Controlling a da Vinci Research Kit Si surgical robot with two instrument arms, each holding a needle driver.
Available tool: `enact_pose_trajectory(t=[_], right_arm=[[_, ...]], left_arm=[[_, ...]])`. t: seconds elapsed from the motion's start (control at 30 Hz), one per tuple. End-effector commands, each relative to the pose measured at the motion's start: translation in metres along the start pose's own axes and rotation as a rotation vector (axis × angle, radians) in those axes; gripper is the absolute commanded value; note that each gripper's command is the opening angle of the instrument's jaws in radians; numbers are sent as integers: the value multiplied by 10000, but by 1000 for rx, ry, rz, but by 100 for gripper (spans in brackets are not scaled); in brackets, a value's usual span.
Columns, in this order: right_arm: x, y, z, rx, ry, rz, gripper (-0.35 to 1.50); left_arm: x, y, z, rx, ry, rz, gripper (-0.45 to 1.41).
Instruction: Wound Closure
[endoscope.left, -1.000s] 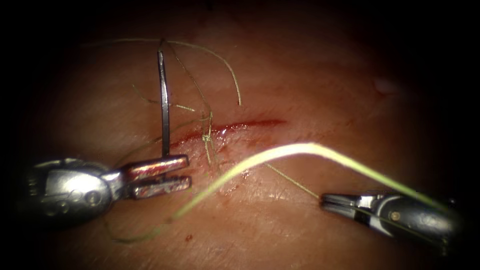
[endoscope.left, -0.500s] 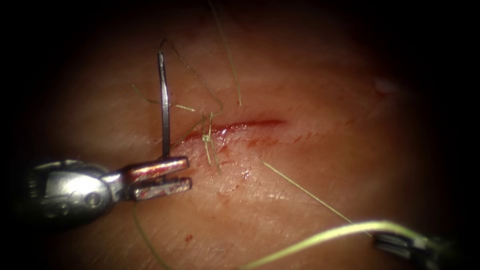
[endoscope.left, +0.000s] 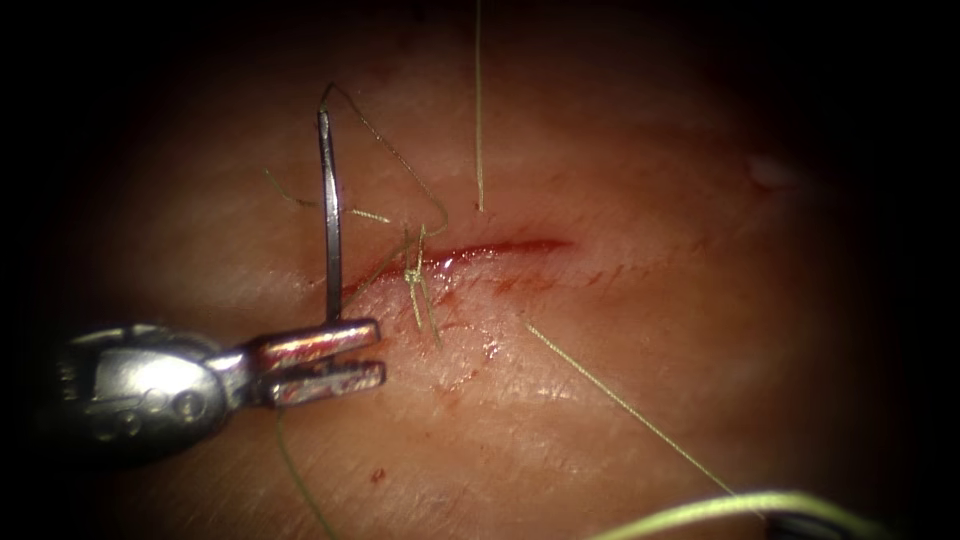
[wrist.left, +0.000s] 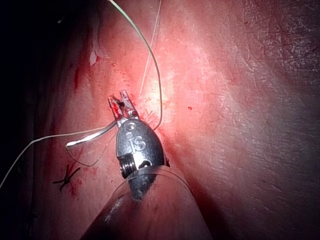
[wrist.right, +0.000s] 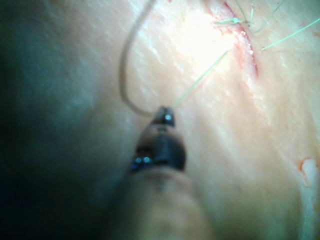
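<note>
Left hand (endoscope.left: 355, 350) gripping needle (endoscope.left: 328, 215), "IS" stamped

A thin streak of red fluid (endoscope.left: 505, 246) glistens.

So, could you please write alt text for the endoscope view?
The left arm's steel tool holds one end of the dark curved needle, which stands free above the reddish tissue. Thin green thread runs from the red-stained cut toward the lower right.
</note>
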Motion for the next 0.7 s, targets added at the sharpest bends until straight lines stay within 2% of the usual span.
enact_pose_trajectory(t=[0.03, 0.37, 0.7], right_arm=[[-2, -7, 3, 10, 0, -3, -35], [-6, -28, -21, 42, -5, 6, -35], [-9, -54, -28, 112, -21, 3, -35]], left_arm=[[-5, -1, 6, 0, 1, 1, -45], [-5, -1, 6, 0, 1, 1, -45], [-4, 0, 6, -2, -2, 2, -45]])
